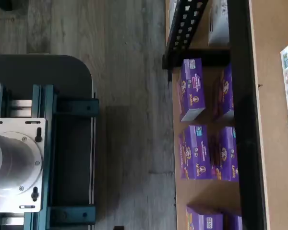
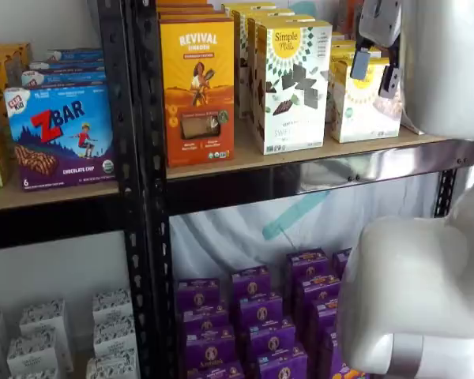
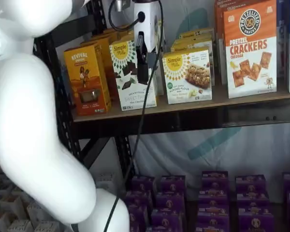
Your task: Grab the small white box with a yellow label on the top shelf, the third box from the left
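Note:
The small white box (image 3: 187, 75) with a yellow round logo and a snack picture stands on the top shelf (image 3: 193, 105), right of a taller white carton. In both shelf views it shows, partly behind the gripper in one (image 2: 365, 106). My gripper (image 2: 377, 71) hangs in front of the shelf at the height of the box's lower part, with a gap showing between its black fingers. It holds nothing. In a shelf view the gripper (image 3: 147, 65) overlaps the taller carton, with a cable beside it. The wrist view shows neither the box's face nor the fingers.
On the top shelf are an orange Revival carton (image 2: 197, 87), the taller white carton with dark shapes (image 2: 291, 83) and an orange crackers carton (image 3: 250, 48). Purple boxes (image 1: 192, 91) fill the lower shelf. My white arm (image 3: 29, 121) blocks much of both shelf views.

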Available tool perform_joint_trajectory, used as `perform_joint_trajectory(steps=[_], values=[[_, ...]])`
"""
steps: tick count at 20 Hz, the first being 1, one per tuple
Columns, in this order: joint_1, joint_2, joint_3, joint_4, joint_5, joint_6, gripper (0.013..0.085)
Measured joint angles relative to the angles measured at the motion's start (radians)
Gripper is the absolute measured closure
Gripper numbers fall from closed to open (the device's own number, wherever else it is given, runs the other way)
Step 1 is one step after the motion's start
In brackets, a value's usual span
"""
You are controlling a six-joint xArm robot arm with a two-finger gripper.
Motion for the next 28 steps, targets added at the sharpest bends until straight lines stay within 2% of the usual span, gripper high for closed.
perform_joint_trajectory(steps=[2, 4, 20, 23, 28], values=[[0.017, 0.005, -0.005, -0.037, 0.000, 0.004, 0.0130], [0.015, 0.010, -0.008, -0.042, 0.002, 0.001, 0.0130], [0.003, 0.011, 0.001, -0.036, -0.017, -0.010, 0.0130], [-0.009, 0.011, -0.001, -0.016, -0.022, -0.015, 0.0130], [-0.013, 0.019, -0.010, -0.013, -0.016, -0.019, 0.0130]])
